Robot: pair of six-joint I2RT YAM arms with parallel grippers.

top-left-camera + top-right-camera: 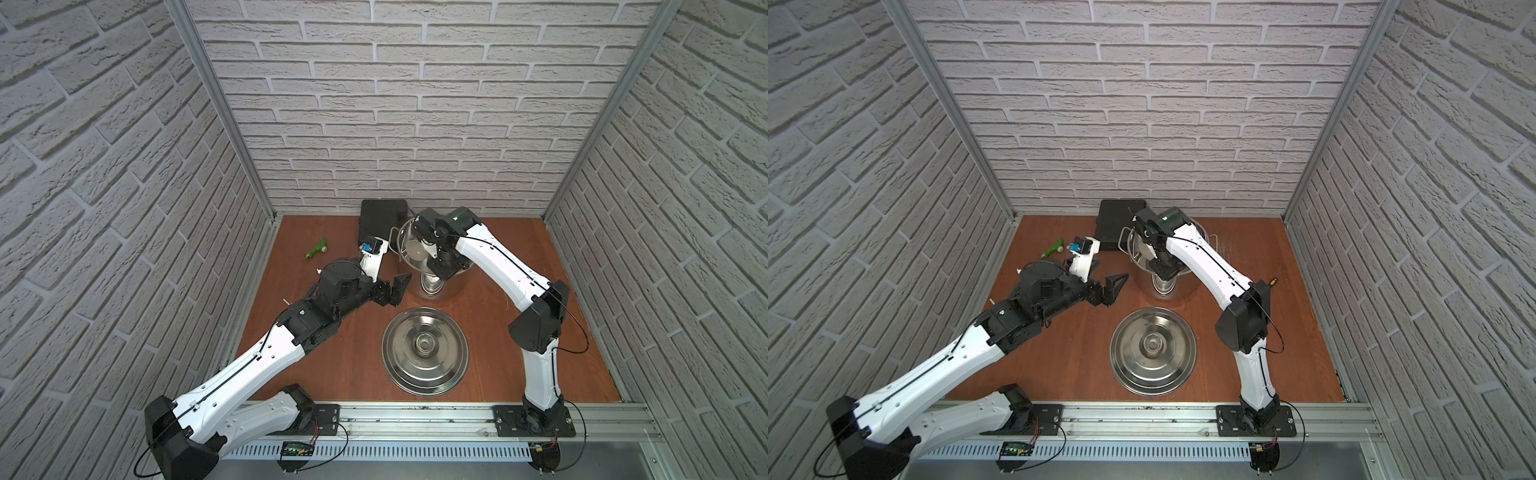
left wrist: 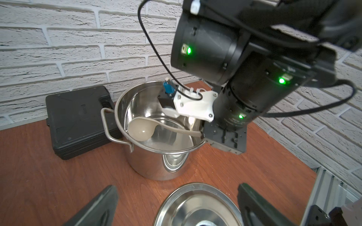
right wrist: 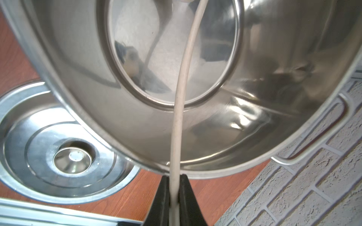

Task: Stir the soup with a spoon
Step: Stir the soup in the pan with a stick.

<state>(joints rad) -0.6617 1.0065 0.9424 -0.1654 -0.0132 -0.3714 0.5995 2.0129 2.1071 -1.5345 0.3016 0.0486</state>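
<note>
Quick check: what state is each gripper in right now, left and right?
Left gripper: open, holding nothing.
Right gripper: shut on the ladle handle, with its bowl inside the stockpot.

Whitish brick-pattern panels form the back wall (image 1: 415, 104) and the two side walls (image 1: 83, 187), which meet at aluminium posts (image 1: 224, 112) in the corners. The floor is a reddish-brown wood-grain tabletop (image 1: 332, 374), edged in front by an aluminium rail (image 1: 415, 415). The light is even and soft.
</note>
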